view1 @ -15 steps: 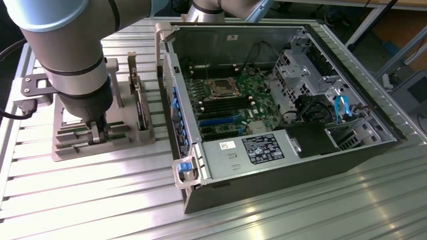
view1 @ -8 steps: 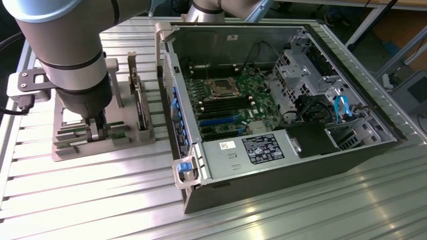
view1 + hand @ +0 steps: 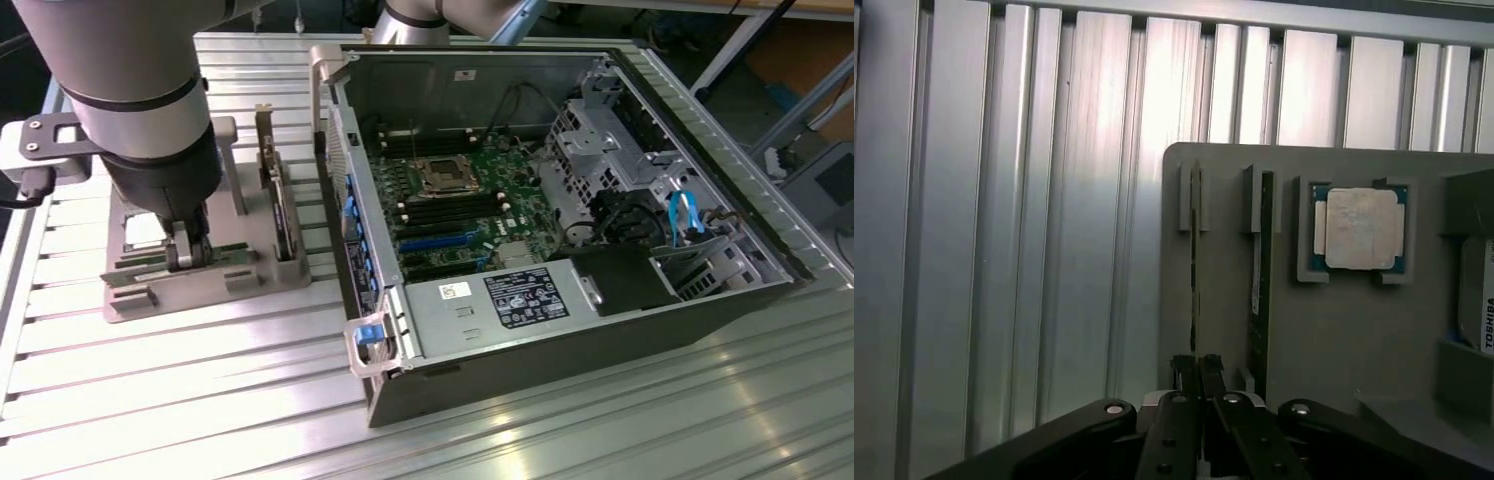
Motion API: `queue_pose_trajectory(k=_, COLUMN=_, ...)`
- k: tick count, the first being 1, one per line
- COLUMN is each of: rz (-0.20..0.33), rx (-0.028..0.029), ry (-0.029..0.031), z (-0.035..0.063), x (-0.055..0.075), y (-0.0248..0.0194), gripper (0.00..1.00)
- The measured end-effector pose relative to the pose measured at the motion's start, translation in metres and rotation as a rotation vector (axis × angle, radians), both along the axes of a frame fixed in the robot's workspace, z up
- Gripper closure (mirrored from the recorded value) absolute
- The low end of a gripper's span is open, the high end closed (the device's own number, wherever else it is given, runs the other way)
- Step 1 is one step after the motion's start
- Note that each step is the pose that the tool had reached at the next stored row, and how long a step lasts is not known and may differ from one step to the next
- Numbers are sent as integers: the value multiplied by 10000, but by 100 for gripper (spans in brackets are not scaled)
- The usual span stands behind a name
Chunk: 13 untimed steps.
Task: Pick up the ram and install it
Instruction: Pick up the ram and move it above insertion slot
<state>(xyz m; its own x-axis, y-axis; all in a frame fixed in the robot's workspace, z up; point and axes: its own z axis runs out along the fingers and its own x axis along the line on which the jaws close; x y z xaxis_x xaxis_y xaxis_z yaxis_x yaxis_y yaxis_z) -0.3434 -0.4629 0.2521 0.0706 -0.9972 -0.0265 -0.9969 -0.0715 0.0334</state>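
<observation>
The ram [image 3: 1194,290] stands on its long edge in a narrow slot of the grey holder [image 3: 1334,330], so it shows edge-on as a thin, dark strip. It sits upright and straight, pinched near the middle between the gripper [image 3: 1196,362] fingers.

grey tubular arm [image 3: 134,60], black wrist band [image 3: 130,106]; black fingers [image 3: 1183,374], silver screws [image 3: 1114,408].

The ribbed, seemingly aluminium table [image 3: 200,400] bears a grey holder [image 3: 140,300] and an open computer case [image 3: 561,385].
</observation>
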Motion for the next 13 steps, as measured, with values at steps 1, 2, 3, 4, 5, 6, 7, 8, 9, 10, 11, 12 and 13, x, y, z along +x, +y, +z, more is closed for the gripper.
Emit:
queue_pose_trajectory(k=1, rz=-33, rx=0, ry=-1, z=22, x=2, y=0, gripper=88)
queue_pose_trajectory(k=2, rz=-63, rx=1, ry=-1, z=44, x=4, y=0, gripper=88)
queue_pose_trajectory(k=3, rz=-102, rx=0, ry=0, z=79, x=6, y=0, gripper=88)
queue_pose_trajectory(k=4, rz=-133, rx=-2, ry=0, z=113, x=9, y=0, gripper=88)
queue_pose_trajectory(k=5, rz=-152, rx=-3, ry=0, z=139, x=11, y=0, gripper=88)
queue_pose_trajectory(k=6, rz=-172, rx=-5, ry=0, z=172, x=13, y=0, gripper=88)
queue_pose_trajectory(k=7, rz=-185, rx=-7, ry=0, z=197, x=15, y=0, gripper=88)
queue_pose_trajectory(k=8, rz=-199, rx=-10, ry=0, z=228, x=16, y=0, gripper=88)
queue_pose_trajectory(k=9, rz=-219, rx=-15, ry=0, z=276, x=19, y=0, gripper=88)
queue_pose_trajectory(k=10, rz=-240, rx=-24, ry=-1, z=335, x=22, y=0, gripper=88)
queue_pose_trajectory(k=11, rz=-254, rx=-34, ry=0, z=385, x=25, y=0, gripper=88)
queue_pose_trajectory(k=12, rz=-265, rx=-43, ry=0, z=427, x=26, y=0, gripper=88)
queue_pose_trajectory(k=13, rz=-274, rx=-49, ry=-1, z=455, x=27, y=0, gripper=88)
